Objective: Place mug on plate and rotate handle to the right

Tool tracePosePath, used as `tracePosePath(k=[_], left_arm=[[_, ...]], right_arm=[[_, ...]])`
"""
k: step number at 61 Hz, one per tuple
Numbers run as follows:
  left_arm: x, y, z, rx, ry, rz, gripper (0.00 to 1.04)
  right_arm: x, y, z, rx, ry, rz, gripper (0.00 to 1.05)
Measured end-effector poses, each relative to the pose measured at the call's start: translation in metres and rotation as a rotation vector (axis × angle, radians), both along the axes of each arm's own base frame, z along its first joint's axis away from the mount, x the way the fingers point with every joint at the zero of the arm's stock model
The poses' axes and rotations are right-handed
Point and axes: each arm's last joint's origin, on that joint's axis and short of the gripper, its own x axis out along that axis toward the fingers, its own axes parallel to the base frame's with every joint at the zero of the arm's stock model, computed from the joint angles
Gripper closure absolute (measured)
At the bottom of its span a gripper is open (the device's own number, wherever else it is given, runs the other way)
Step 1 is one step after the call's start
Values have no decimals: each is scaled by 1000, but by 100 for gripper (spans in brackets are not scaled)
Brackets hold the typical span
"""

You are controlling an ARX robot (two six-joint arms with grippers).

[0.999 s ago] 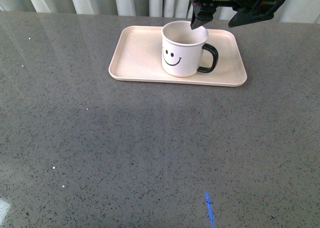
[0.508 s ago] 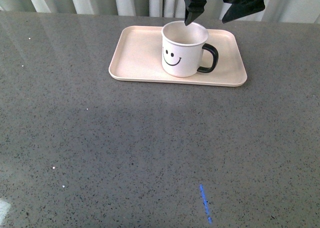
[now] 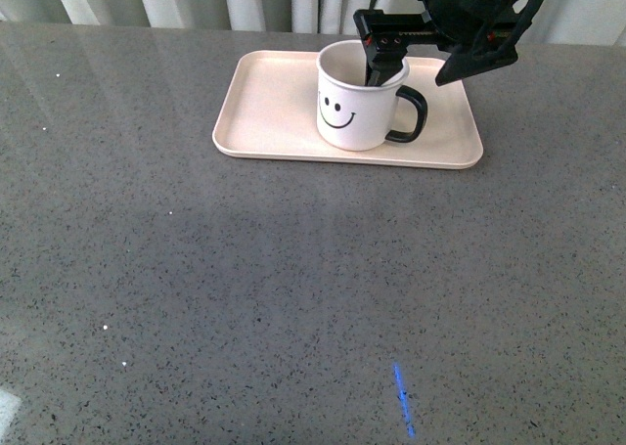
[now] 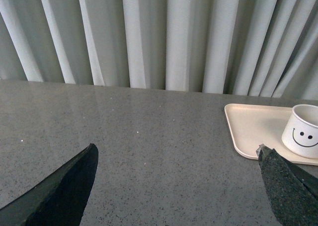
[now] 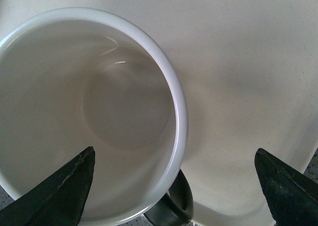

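1. Mug, white cylindrical ceramic with a black smiley face (image 3: 350,108), is my concern. The largest thing under it is the grey speckled stone table (image 3: 293,289).
2. On that table lies the pale pink rectangular plate with a low rim (image 3: 269,103), and the mug stands upright near its middle.
3. My right gripper (image 3: 423,66) hangs with jaws apart, one finger down inside the mug and the other outside, above the handle side. My left gripper (image 4: 176,186), jaws also apart, hovers over bare table, well away.
4. The glossy black loop handle (image 3: 411,112) already points right, I judge.
5. Risk: if I lift out crookedly, the inner finger could drag the wall and twist the handle off its heading, or tip the mug.
6. My right wrist view shows the rim between my fingers and an empty interior. Whether the finger touches the wall is unclear. The front and left wrist views show the smiley, and the front view the handle's heading.
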Motion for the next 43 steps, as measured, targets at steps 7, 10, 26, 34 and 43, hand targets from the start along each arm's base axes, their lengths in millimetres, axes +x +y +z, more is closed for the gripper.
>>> tracePosePath(k=[7, 10, 26, 34, 43], left_arm=[[0, 0, 0, 0, 0, 0, 9], [0, 0, 0, 0, 0, 0, 9], [0, 0, 0, 0, 0, 0, 9], [0, 0, 0, 0, 0, 0, 9], [0, 0, 0, 0, 0, 0, 9]], right_arm=[[-1, 2, 2, 0, -4, 3, 17], [-1, 3, 2, 1, -5, 5, 19], [-1, 6, 6, 7, -14, 0, 30], [0, 6, 7, 12, -15, -11, 49], [0, 8, 8, 14, -13, -13, 70]])
